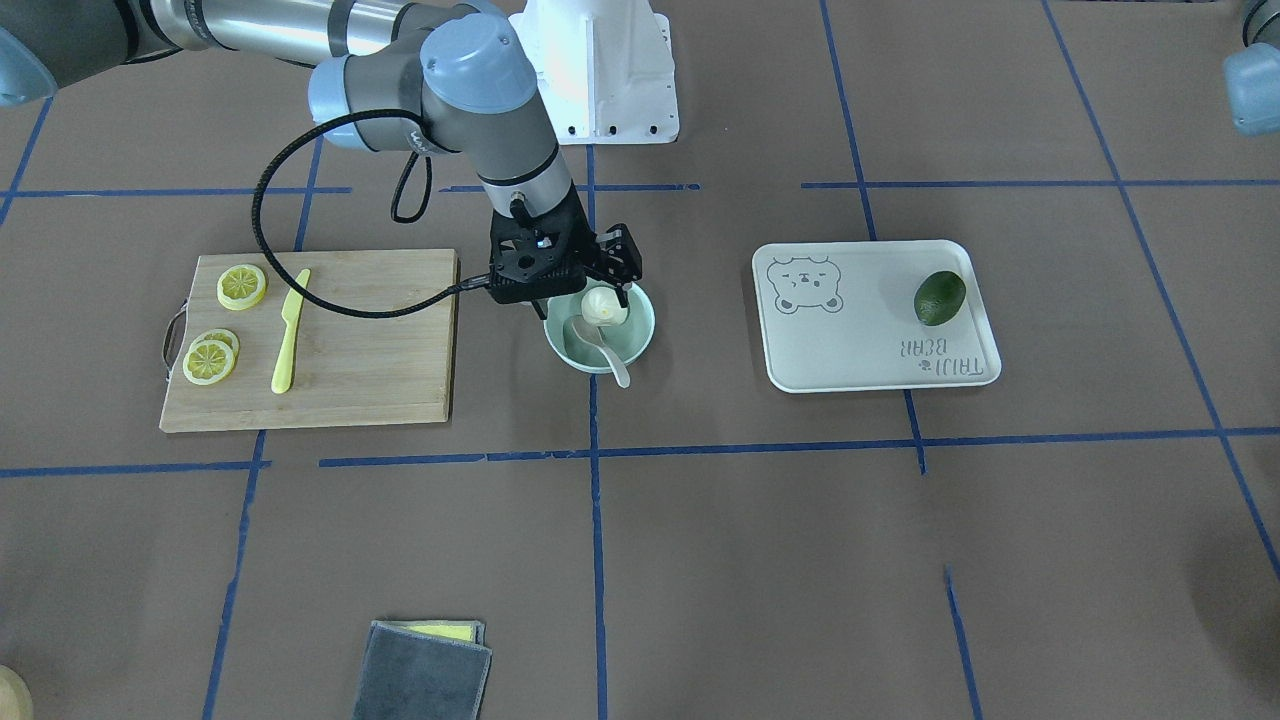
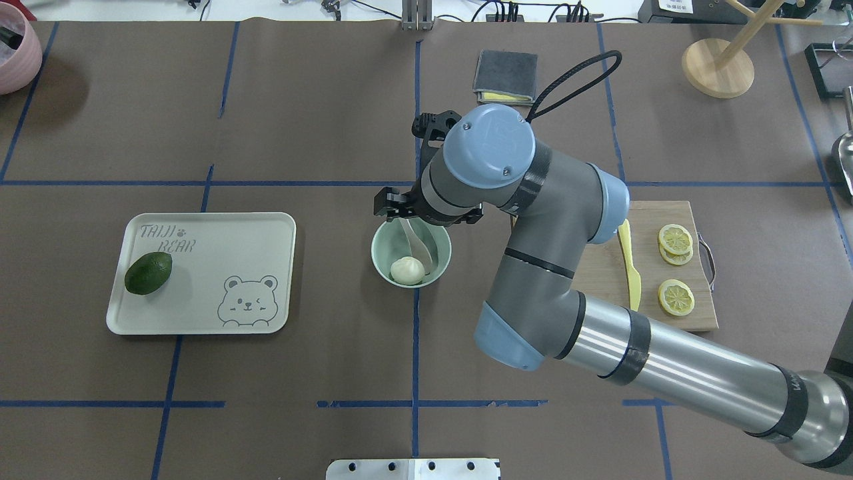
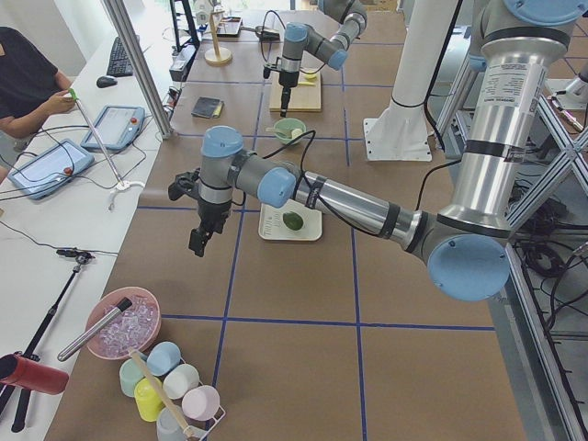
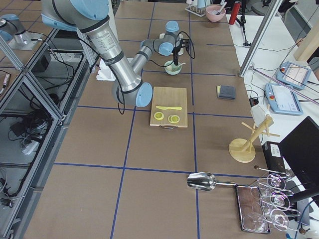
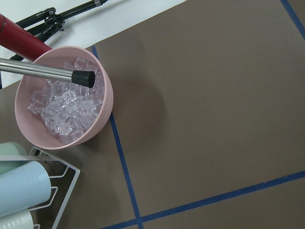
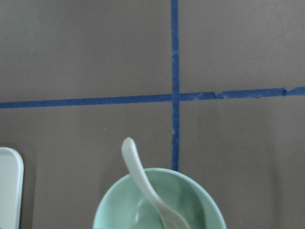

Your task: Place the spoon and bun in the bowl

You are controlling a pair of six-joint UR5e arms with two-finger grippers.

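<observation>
At frame centre, bun (image 1: 605, 307) and spoon (image 1: 606, 353) lie in the bowl (image 1: 648, 326).
My front view shows the right gripper (image 1: 600, 287) over the bun; overhead, the wrist partly hides its fingers. Only the side view shows the left gripper (image 3: 198, 244). Jaw states: both wide open.

**Grey, silver and pale-blue arms on a white pedestal**

The right arm (image 2: 533, 253), filling the lower right of the overhead view, has grey cast joints closed by rounded pale-blue caps with tiny screws. Its polished silver tube is ringed by black bands, with small pale lettering near the lower-right end. A black ribbed cable (image 1: 400, 314) runs loose to the wrist. The right gripper (image 1: 582, 298) is a matte black, angular frame. The left arm (image 3: 349, 207), mid-frame in the left side view, repeats the grey, silver and blue, and the left gripper (image 3: 197, 243) is black too. The base (image 1: 600, 70), top centre of the front view, is white with a row of dark bolt holes.
</observation>
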